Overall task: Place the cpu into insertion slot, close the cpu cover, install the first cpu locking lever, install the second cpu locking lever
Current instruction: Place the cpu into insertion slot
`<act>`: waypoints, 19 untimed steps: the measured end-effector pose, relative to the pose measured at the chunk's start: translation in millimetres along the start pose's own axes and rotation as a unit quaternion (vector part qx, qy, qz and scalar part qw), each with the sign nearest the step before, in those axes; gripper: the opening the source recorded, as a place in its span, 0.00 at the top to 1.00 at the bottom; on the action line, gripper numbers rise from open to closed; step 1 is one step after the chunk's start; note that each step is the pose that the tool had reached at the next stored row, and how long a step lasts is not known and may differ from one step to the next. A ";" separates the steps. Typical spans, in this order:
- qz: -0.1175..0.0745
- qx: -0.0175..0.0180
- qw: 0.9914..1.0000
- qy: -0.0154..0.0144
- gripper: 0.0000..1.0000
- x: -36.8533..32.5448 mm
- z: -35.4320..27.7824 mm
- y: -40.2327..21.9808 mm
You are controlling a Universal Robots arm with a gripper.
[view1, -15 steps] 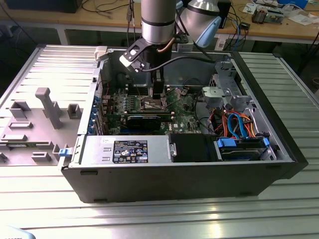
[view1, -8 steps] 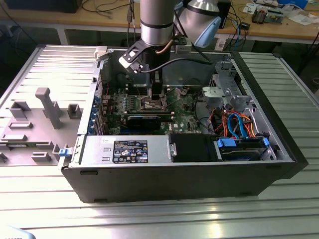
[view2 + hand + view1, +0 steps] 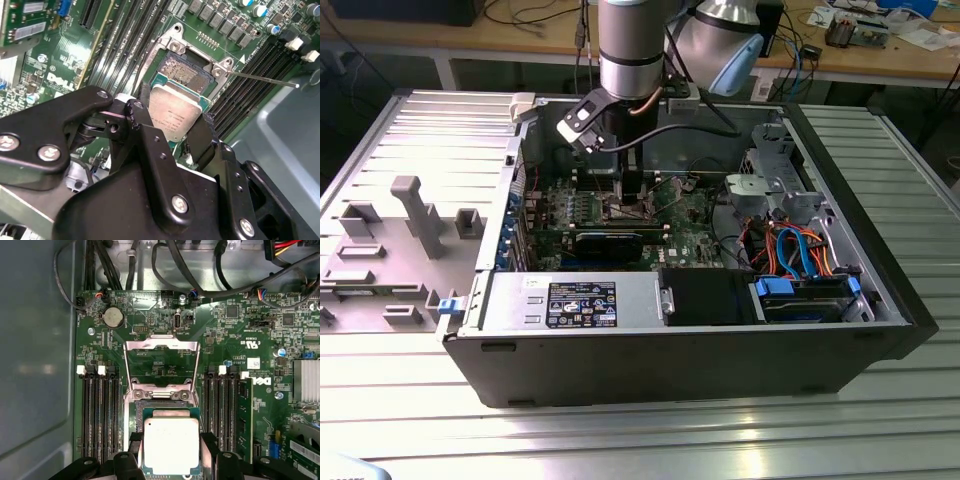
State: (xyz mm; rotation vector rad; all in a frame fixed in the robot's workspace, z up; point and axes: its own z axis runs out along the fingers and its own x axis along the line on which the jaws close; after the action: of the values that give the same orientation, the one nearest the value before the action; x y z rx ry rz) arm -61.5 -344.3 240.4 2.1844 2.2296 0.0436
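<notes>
One small square chip is the whole business here, so it wants gentle treatment. Taking the first wrist view from left to right, there is a bank of black memory slots (image 3: 100, 410). Next comes the hand (image 3: 171, 454), its two fingers clamped on opposite side edges of the cpu (image 3: 171, 445), and then a second bank of memory slots (image 3: 225, 405). The cpu sits over the near part of the insertion slot (image 3: 160, 401), whose far part is uncovered; whether it touches the slot I cannot tell. Beyond it the cpu cover (image 3: 161, 344) stands swung open. In the second wrist view a thin locking lever (image 3: 260, 80) runs out from the slot's corner, apparently unlatched.

I judge the cpu light, stiff and flat, with a smooth metal top that could slide under a loose grip. Its underside and the slot's contacts look fragile, so the rim edges are the right place to hold. Being square, it has no real long axis. It lies flat, metal top away from the board, its edges about parallel to the slot's sides.
</notes>
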 end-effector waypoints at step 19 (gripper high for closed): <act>0.011 0.000 1.000 0.000 0.46 1.4 26.8 -4.8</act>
State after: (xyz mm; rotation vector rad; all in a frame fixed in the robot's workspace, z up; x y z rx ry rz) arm -65.5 -342.8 213.5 2.2078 2.2061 0.0433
